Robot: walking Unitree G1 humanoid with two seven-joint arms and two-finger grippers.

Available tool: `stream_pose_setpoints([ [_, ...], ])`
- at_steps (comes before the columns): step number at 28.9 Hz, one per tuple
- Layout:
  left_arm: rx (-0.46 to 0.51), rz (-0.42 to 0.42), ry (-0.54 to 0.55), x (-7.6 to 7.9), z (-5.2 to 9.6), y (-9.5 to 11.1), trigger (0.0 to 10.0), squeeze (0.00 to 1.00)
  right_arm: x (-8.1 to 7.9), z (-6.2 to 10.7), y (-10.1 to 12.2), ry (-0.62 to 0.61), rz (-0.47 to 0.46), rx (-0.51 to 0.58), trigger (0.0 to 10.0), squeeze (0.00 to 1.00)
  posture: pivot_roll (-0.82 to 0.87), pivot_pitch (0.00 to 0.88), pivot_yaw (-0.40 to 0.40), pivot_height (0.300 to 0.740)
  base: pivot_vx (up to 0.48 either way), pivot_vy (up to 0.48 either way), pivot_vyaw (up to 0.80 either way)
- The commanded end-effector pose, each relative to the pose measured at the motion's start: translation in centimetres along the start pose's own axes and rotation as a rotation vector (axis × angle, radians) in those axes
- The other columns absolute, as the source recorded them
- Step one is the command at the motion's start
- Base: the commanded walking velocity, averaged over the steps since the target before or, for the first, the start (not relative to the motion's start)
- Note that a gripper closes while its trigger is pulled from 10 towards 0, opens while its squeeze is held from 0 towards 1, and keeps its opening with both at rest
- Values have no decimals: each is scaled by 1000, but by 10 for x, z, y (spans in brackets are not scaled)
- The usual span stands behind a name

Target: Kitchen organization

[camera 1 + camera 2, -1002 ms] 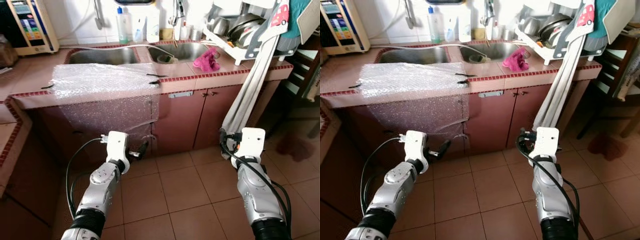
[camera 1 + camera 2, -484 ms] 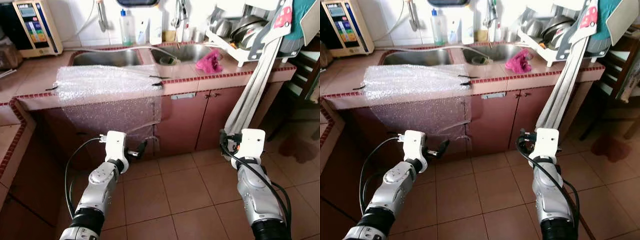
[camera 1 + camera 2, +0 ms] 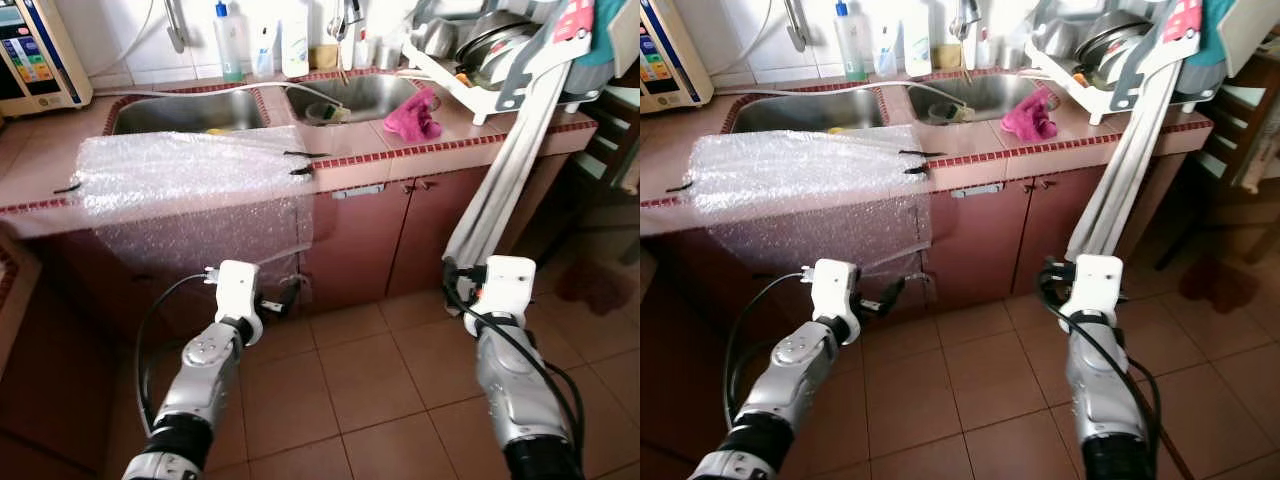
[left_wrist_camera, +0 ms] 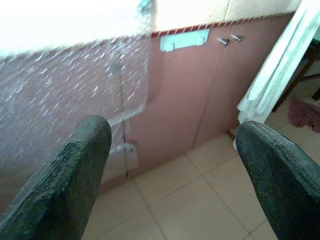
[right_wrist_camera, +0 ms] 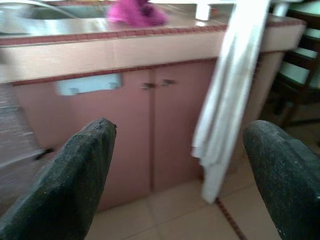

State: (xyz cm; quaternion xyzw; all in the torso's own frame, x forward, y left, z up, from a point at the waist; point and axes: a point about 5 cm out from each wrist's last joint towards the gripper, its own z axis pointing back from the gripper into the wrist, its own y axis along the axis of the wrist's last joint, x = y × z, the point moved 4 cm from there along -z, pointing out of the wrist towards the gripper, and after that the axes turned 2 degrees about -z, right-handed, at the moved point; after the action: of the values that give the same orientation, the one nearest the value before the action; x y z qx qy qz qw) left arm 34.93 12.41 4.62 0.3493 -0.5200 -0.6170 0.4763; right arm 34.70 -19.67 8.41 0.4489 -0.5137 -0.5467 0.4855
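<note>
Tool on my left arm (image 3: 283, 297) hangs low in front of the cabinet in the left eye view, fingers pointing at the lower doors just under the hanging edge of the bubble wrap (image 3: 190, 175); the right tool sits hidden past its white wrist block (image 3: 498, 283). Nothing is held. What I'd tidy first is the pink cloth (image 3: 413, 113), crumpled on the surface between the sink (image 3: 180, 112) and the dish rack (image 3: 470, 70). It is a bunched heap with no clear long axis, so I cannot say which way it points. The bubble wrap's long side runs along the surface edge, one flap draping down the cabinet front.

Right eye view: a long white cloth hangs from the dish rack down over the surface's edge, close beside my right arm. My worry is that lifting that arm toward the pink cloth catches the white one and pulls it down, or sweeps the rack.

Left wrist view: both black fingers (image 4: 75, 165) stand wide apart, empty, facing the wrap. Snagging that loose flap would drag the sheet off.

Right wrist view: fingers (image 5: 75, 170) likewise spread, empty, cabinet doors (image 5: 165, 125) ahead; the picture is blurred.
</note>
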Motion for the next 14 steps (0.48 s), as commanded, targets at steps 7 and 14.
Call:
stream_pose_setpoints([
  [7, 6, -8, -45, 13, -4, 2, 10000, 0, 8, -1, 0, -19, 11, -2, 10000, 0, -52, 0, 14, 740, 412, 0, -582],
  [14, -22, 8, -47, 16, -4, -5, 10000, 0, 7, -1, -2, -16, 14, -9, 10000, 0, -50, 0, 12, 740, 252, 0, -60],
])
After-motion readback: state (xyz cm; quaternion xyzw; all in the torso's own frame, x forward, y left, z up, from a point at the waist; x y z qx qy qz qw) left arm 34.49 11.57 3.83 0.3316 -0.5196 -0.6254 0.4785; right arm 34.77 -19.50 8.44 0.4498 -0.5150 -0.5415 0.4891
